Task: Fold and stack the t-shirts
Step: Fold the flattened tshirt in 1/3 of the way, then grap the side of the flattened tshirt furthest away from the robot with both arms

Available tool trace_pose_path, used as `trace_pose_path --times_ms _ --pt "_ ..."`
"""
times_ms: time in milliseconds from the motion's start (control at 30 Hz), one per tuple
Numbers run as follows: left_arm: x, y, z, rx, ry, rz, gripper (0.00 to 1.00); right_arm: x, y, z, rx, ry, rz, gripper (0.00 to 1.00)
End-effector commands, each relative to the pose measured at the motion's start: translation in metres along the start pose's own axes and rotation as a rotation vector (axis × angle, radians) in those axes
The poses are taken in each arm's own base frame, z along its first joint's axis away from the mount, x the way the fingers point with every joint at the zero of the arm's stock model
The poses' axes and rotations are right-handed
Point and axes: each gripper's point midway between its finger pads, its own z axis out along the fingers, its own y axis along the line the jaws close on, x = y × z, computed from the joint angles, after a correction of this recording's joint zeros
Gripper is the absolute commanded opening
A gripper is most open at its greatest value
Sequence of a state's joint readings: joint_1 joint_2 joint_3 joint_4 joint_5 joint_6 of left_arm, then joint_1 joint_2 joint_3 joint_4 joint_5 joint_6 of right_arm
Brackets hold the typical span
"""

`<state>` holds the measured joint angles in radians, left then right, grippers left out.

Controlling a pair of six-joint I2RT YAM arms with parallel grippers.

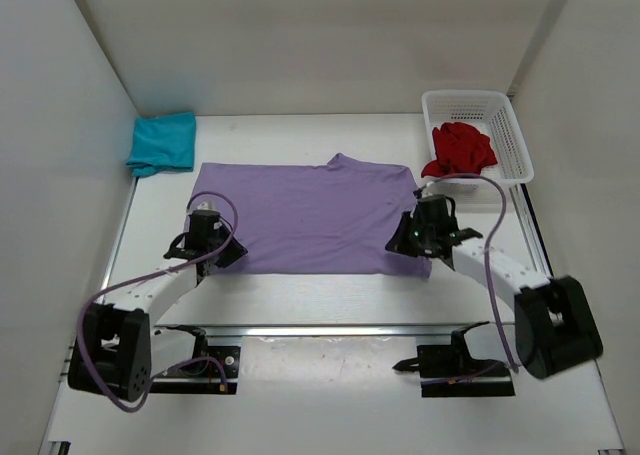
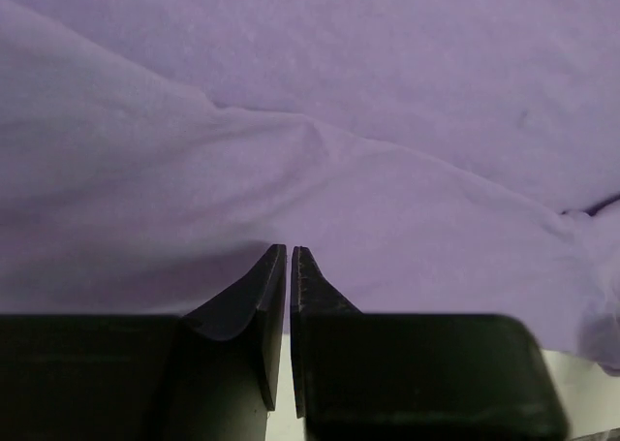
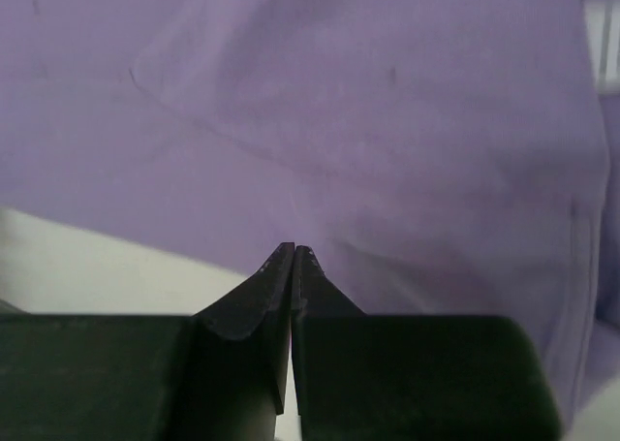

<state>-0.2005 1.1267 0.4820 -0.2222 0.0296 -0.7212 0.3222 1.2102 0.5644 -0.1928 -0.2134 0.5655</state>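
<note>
The lavender t-shirt (image 1: 310, 215) lies spread flat on the white table, collar at the far edge. My left gripper (image 1: 226, 254) is at its near left corner and shut above the cloth; in the left wrist view the gripper (image 2: 290, 249) is over the lavender cloth (image 2: 368, 102). My right gripper (image 1: 400, 242) is at the near right corner, also shut above the cloth; in the right wrist view creases in the cloth (image 3: 368, 121) run to the gripper (image 3: 294, 248). The teal t-shirt (image 1: 163, 142) lies folded at the far left. The red t-shirt (image 1: 460, 150) is bunched in the basket.
The white mesh basket (image 1: 505, 110) stands at the far right by the right wall. White walls close in the table on the left, back and right. A metal rail (image 1: 330, 328) runs across the near side between the arm bases.
</note>
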Motion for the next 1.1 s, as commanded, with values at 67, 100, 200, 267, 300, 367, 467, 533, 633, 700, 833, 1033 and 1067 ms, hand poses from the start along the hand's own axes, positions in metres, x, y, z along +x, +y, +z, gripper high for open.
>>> trace_pose_path --times_ms 67,100,200,267,300,367,467,533,633,700,833,1033,1067 --pt "-0.013 -0.072 0.006 0.237 -0.079 0.016 0.18 -0.123 0.037 0.027 -0.061 -0.191 -0.091 0.0" --pt "-0.009 -0.08 0.007 0.255 -0.065 0.036 0.18 -0.151 0.044 0.025 -0.053 -0.243 -0.116 0.0" --pt "0.007 -0.106 0.008 0.319 -0.043 0.099 0.18 -0.202 0.029 0.063 -0.004 -0.235 -0.121 0.01" --pt "0.02 -0.125 0.005 0.377 -0.031 0.136 0.18 -0.224 0.02 0.084 0.014 -0.209 -0.152 0.01" --pt "0.028 -0.133 0.004 0.406 -0.008 0.161 0.19 -0.237 0.015 0.096 0.033 -0.186 -0.156 0.04" --pt "0.039 -0.138 0.004 0.418 0.012 0.189 0.19 -0.254 0.02 0.113 0.018 -0.165 -0.192 0.17" --pt "0.046 -0.15 0.001 0.467 0.018 0.217 0.2 -0.285 0.04 0.124 -0.032 -0.167 -0.29 0.4" --pt "0.058 -0.154 -0.002 0.503 0.042 0.229 0.2 -0.28 0.038 0.141 -0.052 -0.1 -0.343 0.51" --pt "0.071 -0.146 -0.002 0.502 0.068 0.243 0.21 -0.283 0.048 0.154 -0.115 -0.055 -0.407 0.55" --pt "0.076 -0.136 0.0 0.494 0.072 0.231 0.21 -0.291 0.058 0.153 -0.163 -0.067 -0.476 0.58" --pt "0.073 -0.125 0.003 0.485 0.073 0.199 0.21 -0.276 0.056 0.164 -0.268 -0.01 -0.452 0.61" --pt "0.07 -0.118 0.003 0.48 0.069 0.175 0.22 -0.26 0.07 0.181 -0.371 0.036 -0.464 0.65" --pt "0.067 -0.12 0.002 0.485 0.065 0.173 0.22 -0.253 0.068 0.188 -0.373 0.054 -0.455 0.65"
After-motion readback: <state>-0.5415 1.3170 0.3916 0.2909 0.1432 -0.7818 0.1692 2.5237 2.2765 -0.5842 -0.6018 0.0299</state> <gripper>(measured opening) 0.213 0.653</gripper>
